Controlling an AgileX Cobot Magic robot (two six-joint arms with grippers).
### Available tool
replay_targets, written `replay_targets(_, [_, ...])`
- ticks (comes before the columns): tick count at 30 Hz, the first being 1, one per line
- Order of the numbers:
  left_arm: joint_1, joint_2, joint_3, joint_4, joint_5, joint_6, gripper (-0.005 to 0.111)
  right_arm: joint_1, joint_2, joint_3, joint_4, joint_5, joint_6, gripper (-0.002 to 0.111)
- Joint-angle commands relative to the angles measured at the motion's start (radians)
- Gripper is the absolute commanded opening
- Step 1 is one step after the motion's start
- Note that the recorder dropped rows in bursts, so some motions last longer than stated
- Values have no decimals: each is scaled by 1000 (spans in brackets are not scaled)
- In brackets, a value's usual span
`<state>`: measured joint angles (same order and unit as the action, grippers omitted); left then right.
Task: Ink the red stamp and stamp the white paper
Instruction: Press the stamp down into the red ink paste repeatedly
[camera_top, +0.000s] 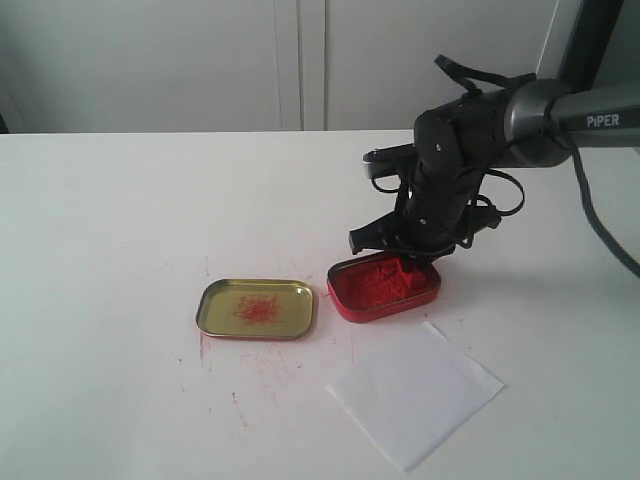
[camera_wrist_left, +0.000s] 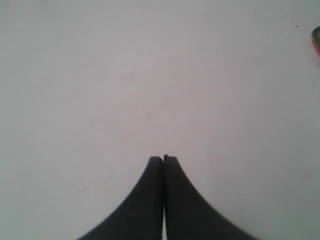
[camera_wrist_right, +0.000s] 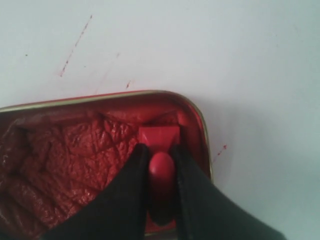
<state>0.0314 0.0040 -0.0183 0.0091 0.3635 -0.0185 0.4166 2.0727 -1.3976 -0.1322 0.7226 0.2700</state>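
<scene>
My right gripper (camera_wrist_right: 161, 150) is shut on the red stamp (camera_wrist_right: 161, 167), its fingers pinching the round knob. The stamp's square base (camera_wrist_right: 159, 136) rests down inside the red ink tin (camera_wrist_right: 75, 160), near one end, against the crinkled red pad. In the exterior view the right gripper (camera_top: 408, 258) hangs over that tin (camera_top: 383, 288) and the stamp (camera_top: 407, 270) barely shows. The white paper (camera_top: 413, 391) lies flat in front of the tin, apart from it. My left gripper (camera_wrist_left: 163, 159) is shut and empty over bare table; it does not show in the exterior view.
A gold tin lid (camera_top: 256, 308) with a red smear inside lies left of the ink tin. Red ink streaks (camera_top: 265, 365) mark the white tabletop in front of the lid. An edge of a tin (camera_wrist_left: 316, 42) shows at the border of the left wrist view.
</scene>
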Motion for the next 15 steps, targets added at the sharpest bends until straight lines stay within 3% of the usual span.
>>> replay_targets(1, [-8, -4, 8, -3, 0, -3, 0, -8, 63, 26, -4, 40, 3, 0])
replay_targets(15, [-8, -4, 8, -3, 0, -3, 0, -8, -71, 26, -4, -16, 3, 0])
